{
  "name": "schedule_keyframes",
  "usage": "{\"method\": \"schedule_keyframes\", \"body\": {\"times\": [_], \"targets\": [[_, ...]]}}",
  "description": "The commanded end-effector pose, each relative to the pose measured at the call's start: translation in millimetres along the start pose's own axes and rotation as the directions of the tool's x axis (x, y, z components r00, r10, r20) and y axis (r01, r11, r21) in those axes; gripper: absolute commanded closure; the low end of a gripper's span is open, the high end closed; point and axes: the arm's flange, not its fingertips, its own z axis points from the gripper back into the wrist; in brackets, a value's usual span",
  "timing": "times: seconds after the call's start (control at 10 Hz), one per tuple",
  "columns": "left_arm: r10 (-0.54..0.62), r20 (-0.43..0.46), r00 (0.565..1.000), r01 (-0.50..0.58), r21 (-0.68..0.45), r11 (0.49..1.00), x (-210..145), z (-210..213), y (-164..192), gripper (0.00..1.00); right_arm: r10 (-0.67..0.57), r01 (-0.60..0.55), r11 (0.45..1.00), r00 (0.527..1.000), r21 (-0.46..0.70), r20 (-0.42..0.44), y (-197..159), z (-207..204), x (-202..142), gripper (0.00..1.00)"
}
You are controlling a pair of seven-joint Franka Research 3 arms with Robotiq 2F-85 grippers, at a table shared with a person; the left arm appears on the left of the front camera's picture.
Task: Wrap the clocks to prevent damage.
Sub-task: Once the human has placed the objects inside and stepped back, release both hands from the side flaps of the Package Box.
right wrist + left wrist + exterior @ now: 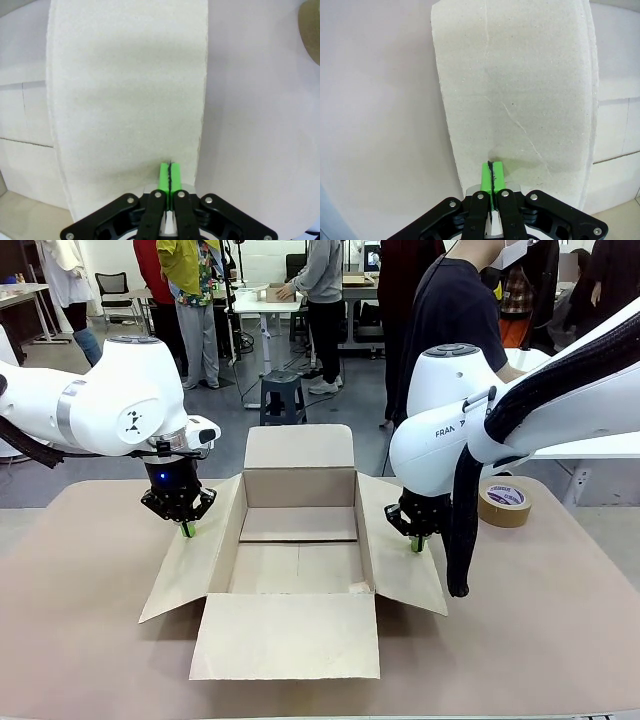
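Note:
The clocks are out of view. An open cardboard box (300,502) sits mid-table, its four flaps spread outward and its inside bare. My left gripper (187,530) is shut, pointing down with its green tips at the box's left flap (195,565). In the left wrist view the left gripper (491,172) has its pads pressed together over that flap (520,90). My right gripper (417,543) is also shut, with its tips at the right flap (405,565). The right wrist view shows the right gripper (170,176) closed over that flap (130,100). Neither gripper holds anything.
A roll of brown tape (504,501) lies on the table behind my right arm, and its edge shows in the right wrist view (311,25). A person in a dark shirt (450,320) stands at the far side. Brown tabletop (540,640) lies open on both sides of the box.

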Motion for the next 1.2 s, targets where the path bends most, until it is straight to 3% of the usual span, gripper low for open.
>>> {"method": "schedule_keyframes", "body": {"times": [0.0, 1.1], "targets": [[-0.008, 0.0, 1.0, 0.008, 0.01, 1.0, -0.8, -1.4, 0.2, 1.0, 0.001, -0.001, 1.0, 1.0, 0.0, 0.0, 0.1, -0.4, -0.1, 0.99], [-0.008, 0.0, 1.0, 0.008, 0.01, 1.0, -0.8, -1.4, 0.2, 1.0, 0.001, -0.001, 1.0, 1.0, 0.0, 0.0, 0.1, -0.4, -0.1, 0.99]]}}
